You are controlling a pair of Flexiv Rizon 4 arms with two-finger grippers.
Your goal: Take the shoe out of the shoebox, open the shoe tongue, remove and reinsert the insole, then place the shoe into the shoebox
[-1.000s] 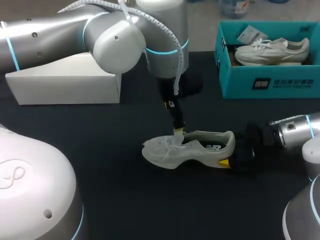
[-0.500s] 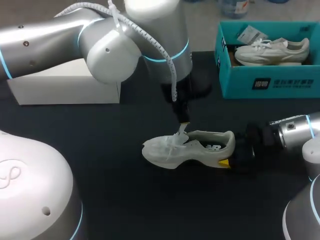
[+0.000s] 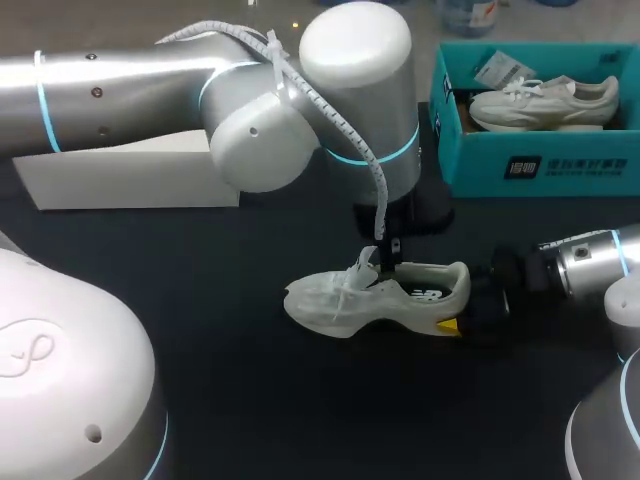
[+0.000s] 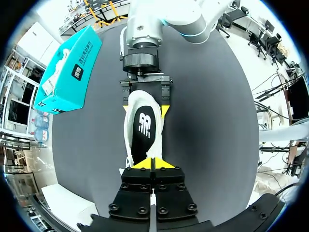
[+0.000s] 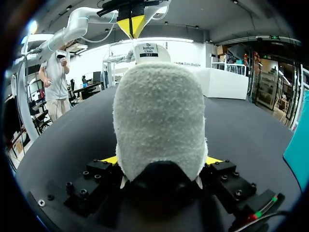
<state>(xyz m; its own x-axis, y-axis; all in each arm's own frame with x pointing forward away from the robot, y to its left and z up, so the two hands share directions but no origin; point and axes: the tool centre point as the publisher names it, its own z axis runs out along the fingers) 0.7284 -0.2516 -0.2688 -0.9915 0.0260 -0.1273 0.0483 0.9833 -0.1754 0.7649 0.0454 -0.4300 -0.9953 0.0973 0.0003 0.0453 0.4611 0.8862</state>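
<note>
The left tool (image 4: 151, 163), its yellow tips pressed narrow together, is clear of the lifted tongue (image 3: 364, 266) of a white shoe (image 3: 390, 295), apparently about to reach for the insole (image 4: 145, 129). The right tool (image 5: 161, 159) clamps the heel (image 5: 159, 106) from both sides, steadying the shoe on the dark worktop (image 3: 250, 400), outside its box. Behind, an open teal shoebox (image 3: 530, 165) holds 1 other pale shoe (image 3: 545, 102) and a paper tag (image 3: 497, 68). A white box (image 3: 130, 175) lies well apart.

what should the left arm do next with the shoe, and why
Probably reach into the shoe for the insole. The left gripper is shut but clear of the tongue, the right gripper clamps the shoe at its heel, and the black insole shows, with the tongue already open.
</note>
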